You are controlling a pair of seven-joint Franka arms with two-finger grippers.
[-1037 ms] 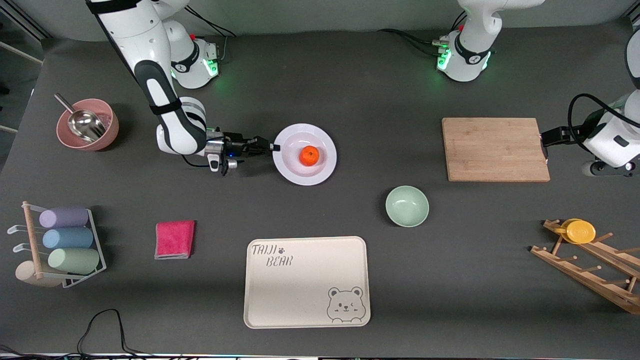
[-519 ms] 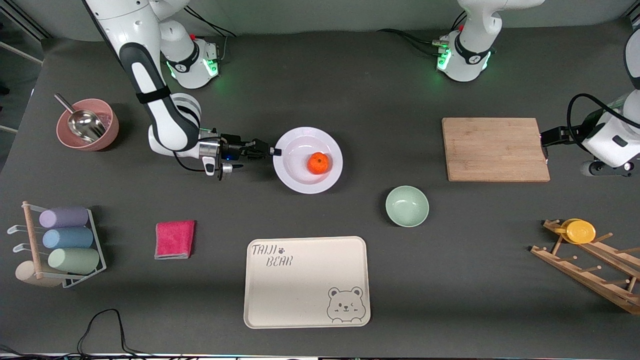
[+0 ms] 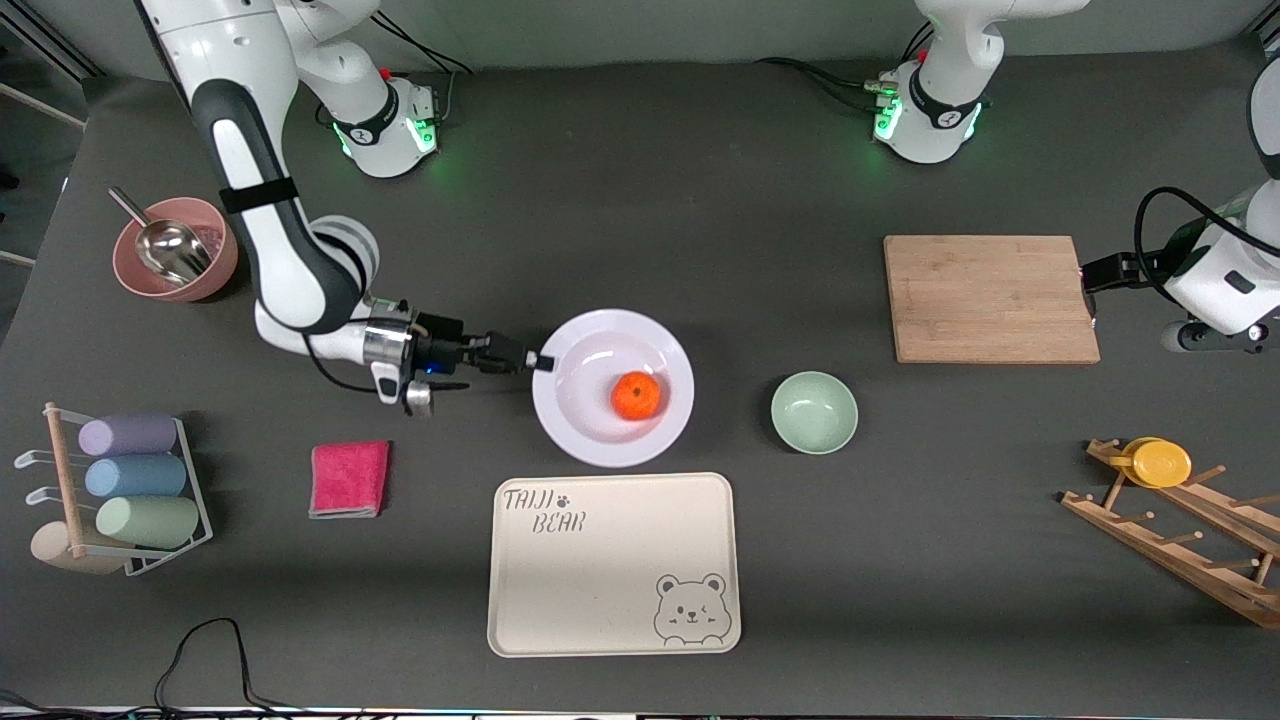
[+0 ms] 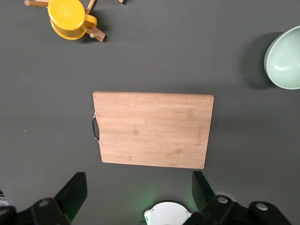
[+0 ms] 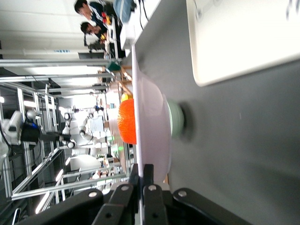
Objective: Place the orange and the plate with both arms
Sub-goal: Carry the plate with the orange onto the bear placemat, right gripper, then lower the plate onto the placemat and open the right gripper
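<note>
I am pinching the rim of the round glossy white plate (image 3: 612,387) in my right tool (image 3: 541,361), its small bright-orange mandarin (image 3: 636,396) riding ahead of my tool, above the beige bear-print tray's (image 3: 613,565) edge, while my left tool (image 4: 136,199) is waiting, spread open and empty, over the bamboo cutting board (image 4: 153,129).

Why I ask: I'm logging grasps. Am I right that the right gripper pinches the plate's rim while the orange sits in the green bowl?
Not quite. The right gripper does pinch the plate rim, but the front view shows the orange in the plate; the green bowl holds nothing.

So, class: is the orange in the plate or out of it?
In. The orange sits in the white plate's well; the right gripper pinches the rim.
</note>
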